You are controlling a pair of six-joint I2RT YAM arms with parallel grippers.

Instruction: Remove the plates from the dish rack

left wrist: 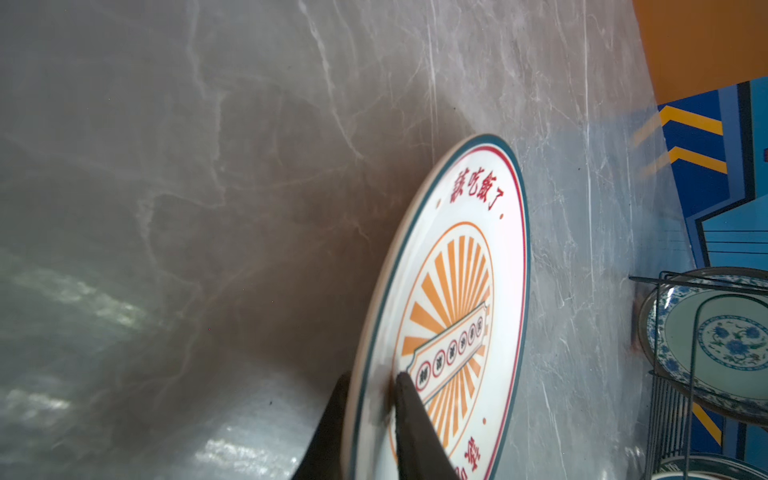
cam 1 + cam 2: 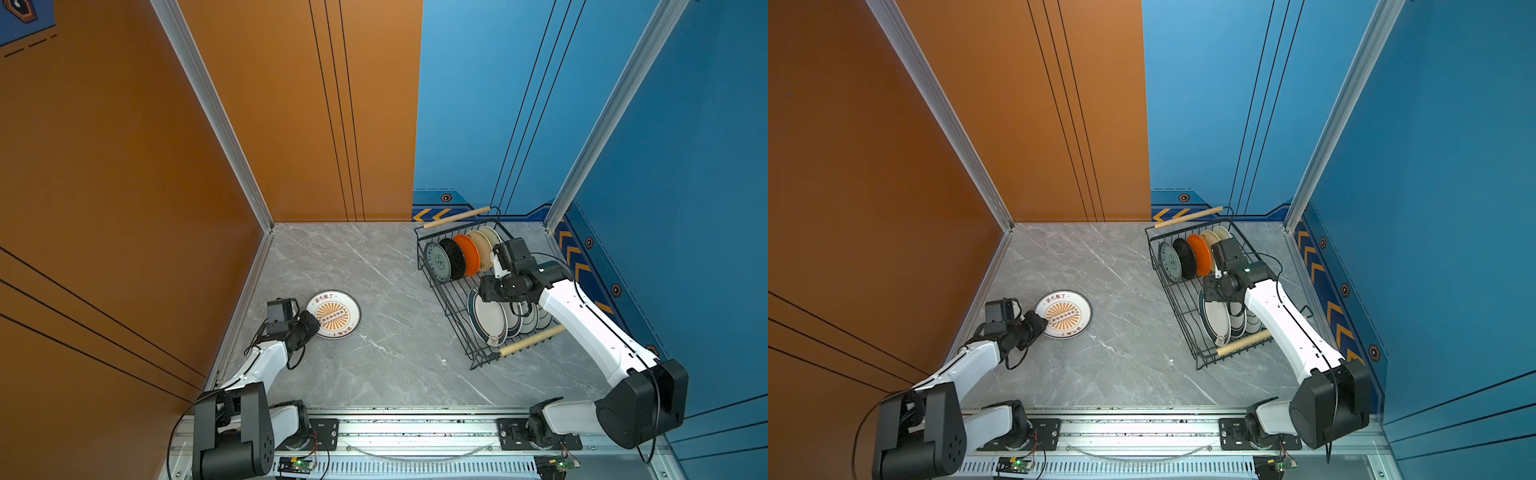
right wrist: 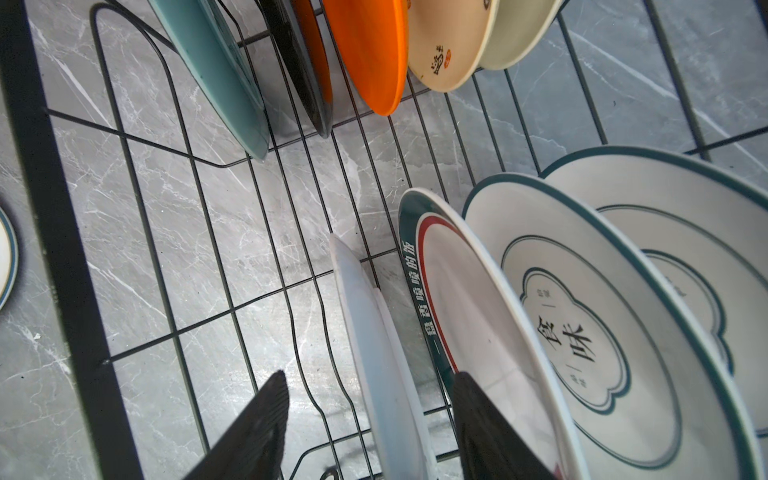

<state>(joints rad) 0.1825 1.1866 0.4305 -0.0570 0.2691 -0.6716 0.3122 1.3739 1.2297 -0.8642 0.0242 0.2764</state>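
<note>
White plate (image 3: 361, 299) stands between the right claw's (image 3: 369, 375) parted fingers, arm angled down.

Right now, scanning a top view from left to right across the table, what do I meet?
left end effector → sunburst plate → teal-patterned plate → black plate → orange plate

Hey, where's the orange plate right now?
In both top views the orange plate stands on edge at the far end of the dish rack, on the right of the scene, between a black plate and a cream plate.
</note>
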